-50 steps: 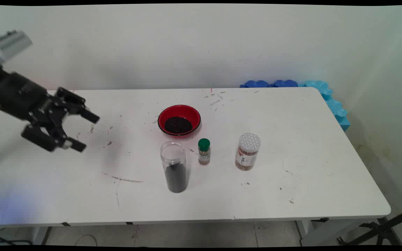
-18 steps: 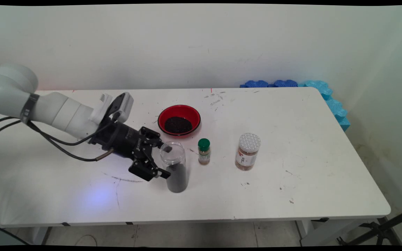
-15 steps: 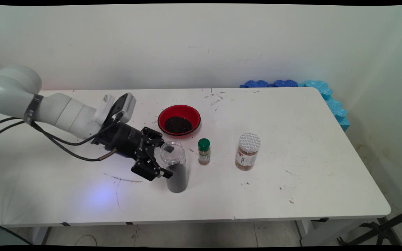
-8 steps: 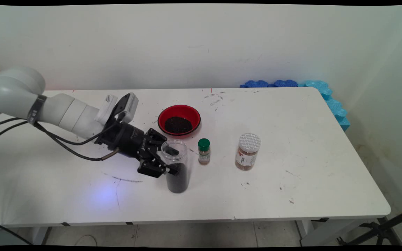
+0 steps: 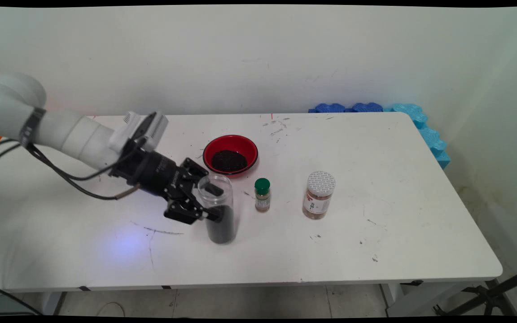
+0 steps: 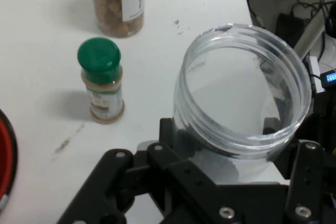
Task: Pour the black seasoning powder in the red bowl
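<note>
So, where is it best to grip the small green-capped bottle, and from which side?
Take the small green-capped spice bottle at its round body below the cap, level, from the near side of the white table: it stands upright and narrow, that side is free, and the red bowl sits behind it.

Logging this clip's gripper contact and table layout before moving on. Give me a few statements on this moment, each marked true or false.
1. The gripper is shut on the clear jar. True.
2. The clear jar has a lid on. False: its mouth is open.
3. The red bowl holds dark contents. True.
4. The green-capped bottle lies on its side. False: it stands upright.
5. The white-lidded jar stands between the clear jar and the green-capped bottle. False: it stands on the bottle's far side from the clear jar.
</note>
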You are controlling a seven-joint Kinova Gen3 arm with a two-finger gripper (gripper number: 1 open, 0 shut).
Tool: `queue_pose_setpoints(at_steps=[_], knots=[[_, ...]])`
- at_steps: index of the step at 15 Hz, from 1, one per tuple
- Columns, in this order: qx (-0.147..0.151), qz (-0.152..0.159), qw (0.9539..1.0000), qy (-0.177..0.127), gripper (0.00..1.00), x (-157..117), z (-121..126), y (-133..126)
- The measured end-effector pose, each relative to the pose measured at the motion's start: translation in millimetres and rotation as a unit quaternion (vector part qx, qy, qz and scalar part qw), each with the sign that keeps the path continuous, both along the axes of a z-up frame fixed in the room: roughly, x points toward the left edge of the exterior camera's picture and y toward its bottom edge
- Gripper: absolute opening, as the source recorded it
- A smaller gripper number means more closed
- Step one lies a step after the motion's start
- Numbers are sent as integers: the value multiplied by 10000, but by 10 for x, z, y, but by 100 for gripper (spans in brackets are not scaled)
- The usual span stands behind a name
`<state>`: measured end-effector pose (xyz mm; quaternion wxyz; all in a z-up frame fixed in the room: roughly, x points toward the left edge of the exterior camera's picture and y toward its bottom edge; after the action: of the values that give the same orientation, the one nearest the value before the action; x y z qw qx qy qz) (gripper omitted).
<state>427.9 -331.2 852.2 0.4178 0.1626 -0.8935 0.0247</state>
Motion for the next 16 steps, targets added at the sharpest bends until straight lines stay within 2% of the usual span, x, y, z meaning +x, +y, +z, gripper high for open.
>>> queue_pose_setpoints(at_steps=[3, 12, 16], knots=[[-49, -73, 10000, 12, 0, 80, 230, -23], [88, -217, 9997, 81, 0, 205, 764, -81], [277, -31, 9994, 193, 0, 236, 1000, -210]])
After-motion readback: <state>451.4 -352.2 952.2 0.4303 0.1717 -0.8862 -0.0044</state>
